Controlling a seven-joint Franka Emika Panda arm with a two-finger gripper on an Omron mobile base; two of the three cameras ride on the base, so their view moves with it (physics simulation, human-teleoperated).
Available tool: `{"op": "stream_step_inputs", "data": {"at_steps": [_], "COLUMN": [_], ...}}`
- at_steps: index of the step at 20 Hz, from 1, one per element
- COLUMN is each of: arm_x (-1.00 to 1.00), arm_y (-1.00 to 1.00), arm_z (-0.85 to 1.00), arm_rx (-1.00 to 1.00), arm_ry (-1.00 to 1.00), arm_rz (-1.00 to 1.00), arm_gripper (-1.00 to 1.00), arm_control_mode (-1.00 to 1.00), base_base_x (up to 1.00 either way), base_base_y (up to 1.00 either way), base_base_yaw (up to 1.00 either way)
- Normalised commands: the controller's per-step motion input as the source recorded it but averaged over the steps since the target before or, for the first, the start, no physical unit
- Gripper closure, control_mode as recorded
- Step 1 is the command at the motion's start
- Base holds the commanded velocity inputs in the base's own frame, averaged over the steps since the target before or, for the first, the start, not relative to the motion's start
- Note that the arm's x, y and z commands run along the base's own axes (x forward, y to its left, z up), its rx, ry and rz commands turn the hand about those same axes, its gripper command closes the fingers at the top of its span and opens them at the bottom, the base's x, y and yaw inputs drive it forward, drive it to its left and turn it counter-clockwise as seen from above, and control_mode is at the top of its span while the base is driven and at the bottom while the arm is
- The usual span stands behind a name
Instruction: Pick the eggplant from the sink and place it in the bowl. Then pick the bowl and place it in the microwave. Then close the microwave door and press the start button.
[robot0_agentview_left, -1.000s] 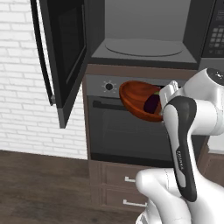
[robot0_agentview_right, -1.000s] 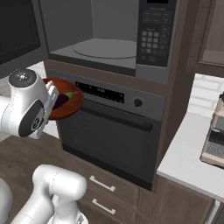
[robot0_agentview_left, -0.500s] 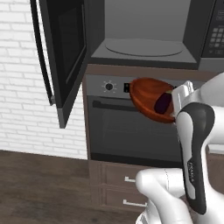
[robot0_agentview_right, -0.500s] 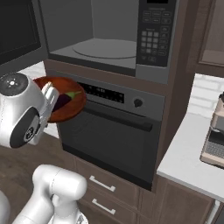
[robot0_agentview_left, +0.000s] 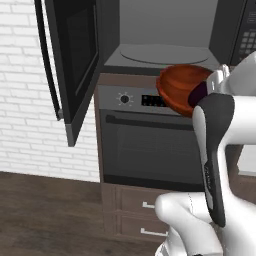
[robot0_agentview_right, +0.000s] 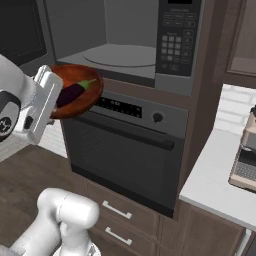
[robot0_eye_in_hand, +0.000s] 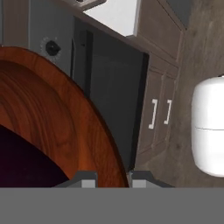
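The reddish-brown wooden bowl (robot0_agentview_left: 180, 86) hangs tilted in front of the oven's control panel, just below the open microwave (robot0_agentview_left: 161, 35). The dark purple eggplant (robot0_agentview_right: 71, 93) lies inside the bowl (robot0_agentview_right: 80, 80). My gripper (robot0_eye_in_hand: 113, 180) is shut on the bowl's rim (robot0_eye_in_hand: 94, 135), with the eggplant (robot0_eye_in_hand: 22, 164) close beside it. The microwave door (robot0_agentview_left: 75, 65) stands swung open to the left, its bar handle (robot0_agentview_left: 47, 60) facing out. The glass turntable (robot0_agentview_right: 120, 56) is bare. The keypad (robot0_agentview_right: 174, 44) sits on the right. The sink is out of view.
The oven (robot0_agentview_right: 120, 155) with a knob (robot0_agentview_right: 157, 117) and a horizontal handle sits under the microwave, with drawers (robot0_agentview_right: 117, 212) below. A white counter (robot0_agentview_right: 215, 180) with a coffee machine (robot0_agentview_right: 245, 157) is at the right. A white brick wall (robot0_agentview_left: 25, 115) is at the left.
The arm has lifted the bowl with the eggplant upward and toward the microwave opening. The grip has not changed.
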Motion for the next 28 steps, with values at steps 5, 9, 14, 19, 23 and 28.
{"op": "stream_step_inputs", "data": {"at_steps": [5, 9, 14, 19, 23, 28], "arm_x": [0.09, 0.23, 0.29, 0.52, 0.60, 0.65], "arm_y": [-0.40, -0.30, -0.09, -0.01, -0.02, -0.02], "arm_z": [0.53, 0.42, 0.44, 0.25, 0.19, 0.00], "arm_rx": [-0.05, 0.00, 0.00, 0.00, 0.00, 0.00], "arm_ry": [-0.02, -0.19, -0.18, 0.00, 0.03, 0.00], "arm_rz": [-0.01, 0.00, 0.00, 0.00, 0.00, 0.00], "arm_gripper": [1.00, 1.00, 1.00, 1.00, 1.00, 1.00], "arm_control_mode": [-1.00, -1.00, -1.00, -1.00, -1.00, -1.00], "base_base_x": [0.00, 0.00, 0.00, 0.00, 0.00, 0.00], "base_base_y": [0.00, 0.00, 0.00, 0.00, 0.00, 0.00], "base_base_yaw": [0.00, 0.00, 0.00, 0.00, 0.00, 0.00]}}
